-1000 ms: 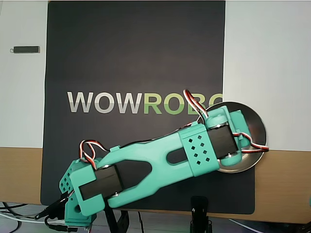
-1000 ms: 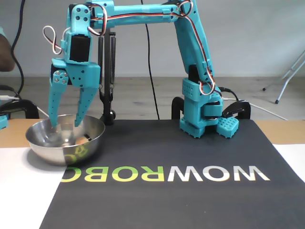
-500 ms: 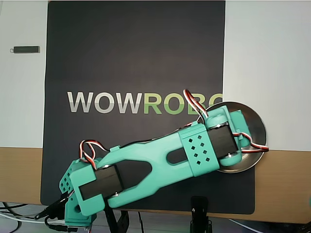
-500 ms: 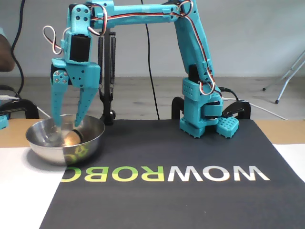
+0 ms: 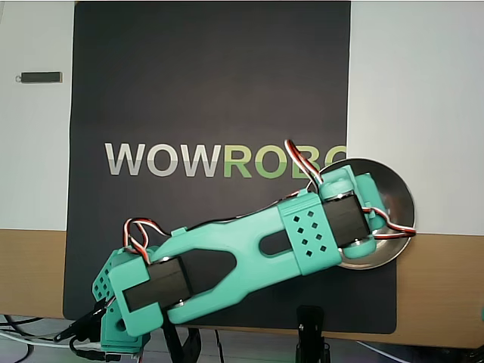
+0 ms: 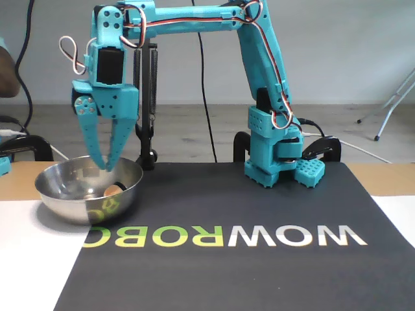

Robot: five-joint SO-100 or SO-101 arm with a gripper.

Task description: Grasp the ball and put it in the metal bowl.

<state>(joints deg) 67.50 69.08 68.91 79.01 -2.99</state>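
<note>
The ball (image 6: 112, 190) lies inside the bowl (image 6: 65, 206) near its right wall; the gripper (image 6: 105, 167), fingertips together, empty, hangs just above the rim.

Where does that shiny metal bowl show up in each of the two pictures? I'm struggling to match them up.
Overhead view: the metal bowl sits right of centre, at the mat's right edge, half hidden under the arm.
Fixed view: the metal bowl is at the lower left, beneath the gripper, with the ball inside.
Shared landmark: the WOWROBO lettering on the black mat; the bowl lies at its green "O" end in both views.
</note>
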